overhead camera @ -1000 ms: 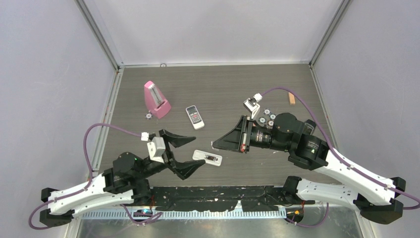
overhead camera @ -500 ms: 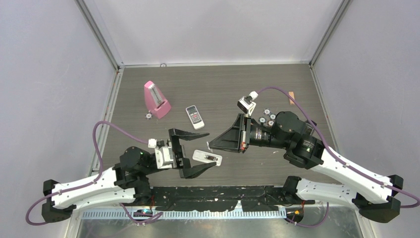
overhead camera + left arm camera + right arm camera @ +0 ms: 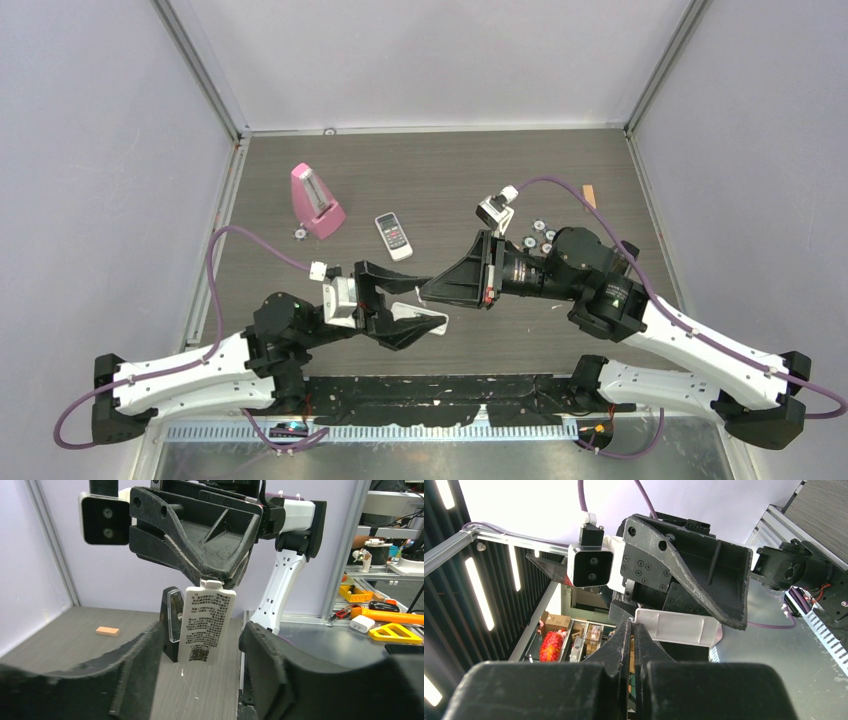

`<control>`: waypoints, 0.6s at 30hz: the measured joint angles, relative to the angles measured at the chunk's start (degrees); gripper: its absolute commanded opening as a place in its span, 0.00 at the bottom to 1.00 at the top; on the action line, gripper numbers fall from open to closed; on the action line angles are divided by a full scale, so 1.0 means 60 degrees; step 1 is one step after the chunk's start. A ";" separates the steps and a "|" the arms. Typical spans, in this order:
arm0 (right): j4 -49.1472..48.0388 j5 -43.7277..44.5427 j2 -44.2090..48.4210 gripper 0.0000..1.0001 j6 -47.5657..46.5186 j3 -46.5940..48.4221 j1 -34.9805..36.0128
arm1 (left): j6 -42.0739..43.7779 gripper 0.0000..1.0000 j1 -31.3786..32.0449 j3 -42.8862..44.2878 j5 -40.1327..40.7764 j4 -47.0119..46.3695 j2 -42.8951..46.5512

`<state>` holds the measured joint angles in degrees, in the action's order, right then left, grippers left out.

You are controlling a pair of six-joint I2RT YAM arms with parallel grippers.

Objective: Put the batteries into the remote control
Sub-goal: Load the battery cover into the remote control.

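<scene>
Left wrist: one pinched cover [image 3: 206,625]; top external: one remote control [image 3: 428,320].

Bright, even light from above; the overview is sharp, the wrist views go soft up close.

From above, the dark desk [image 3: 450,170] is evenly lit, with only faint, soft shadows under the arms and no glare on the pale walls. In the left wrist view the left end effector [image 3: 200,645] is a dark, blurred mass along the bottom, while the white cover [image 3: 206,625] is crisp and well lit; the far right background is bright. The right wrist view looks up at strip lights [image 3: 479,595] on the left that flare, the top is blown out to white, and the right end effector [image 3: 631,630] in the foreground is dark and out of focus.
</scene>
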<state>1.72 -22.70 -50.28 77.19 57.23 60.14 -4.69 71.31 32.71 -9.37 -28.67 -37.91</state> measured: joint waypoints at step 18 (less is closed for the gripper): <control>0.0313 0.0459 0.0215 0.11 -0.0025 -0.0095 -0.0018 | -0.0022 0.07 0.0015 0.0164 0.0215 0.0481 -0.0033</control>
<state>3.60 -19.94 -48.99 77.03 56.66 60.03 -4.82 71.40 33.69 -8.08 -25.78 -38.11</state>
